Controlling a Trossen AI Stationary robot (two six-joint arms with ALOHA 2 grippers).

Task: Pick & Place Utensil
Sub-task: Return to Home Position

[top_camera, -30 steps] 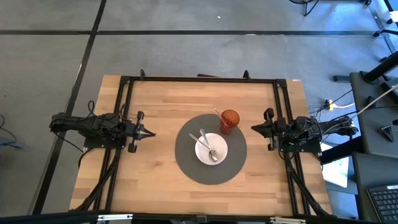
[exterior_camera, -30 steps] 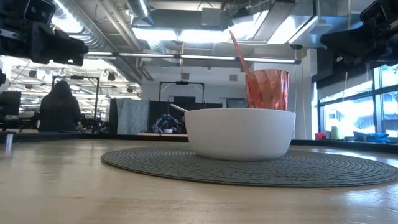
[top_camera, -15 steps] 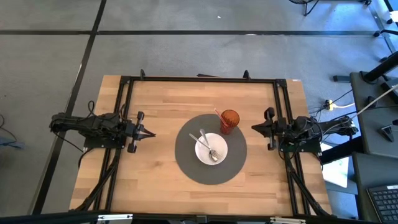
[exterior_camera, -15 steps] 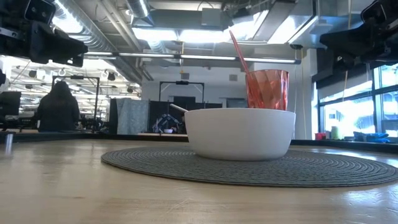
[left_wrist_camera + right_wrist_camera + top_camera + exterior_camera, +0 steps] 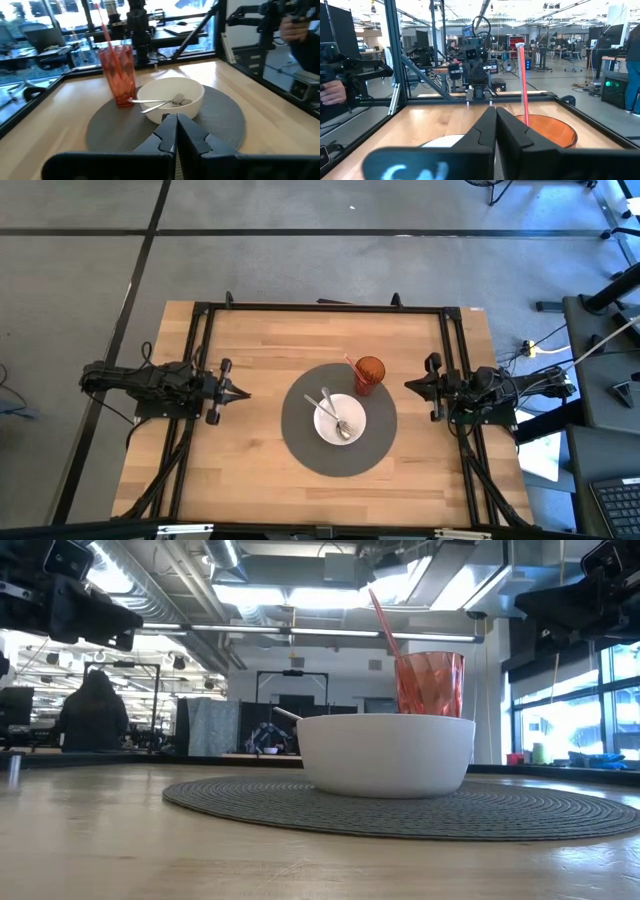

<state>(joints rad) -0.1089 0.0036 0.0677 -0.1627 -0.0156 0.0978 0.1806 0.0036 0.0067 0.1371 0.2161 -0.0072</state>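
A white bowl (image 5: 340, 421) sits on a round grey placemat (image 5: 300, 445) at the table's middle, with two metal utensils (image 5: 157, 103) lying in it, handles over the rim. A red ribbed cup (image 5: 369, 374) with a red straw (image 5: 383, 624) stands on the mat by the bowl's far right. My left gripper (image 5: 243, 394) hovers shut at the table's left side, pointing at the mat. My right gripper (image 5: 408, 386) hovers shut at the right side, pointing toward the cup. In the wrist views, both finger pairs (image 5: 176, 131) (image 5: 495, 124) are closed together.
A black metal frame (image 5: 320, 307) runs along the table's far, left and right edges. Bare wood lies between each gripper and the mat, and along the near edge (image 5: 320, 500). A person (image 5: 92, 712) sits in the room behind; a hand (image 5: 331, 91) shows beyond the table.
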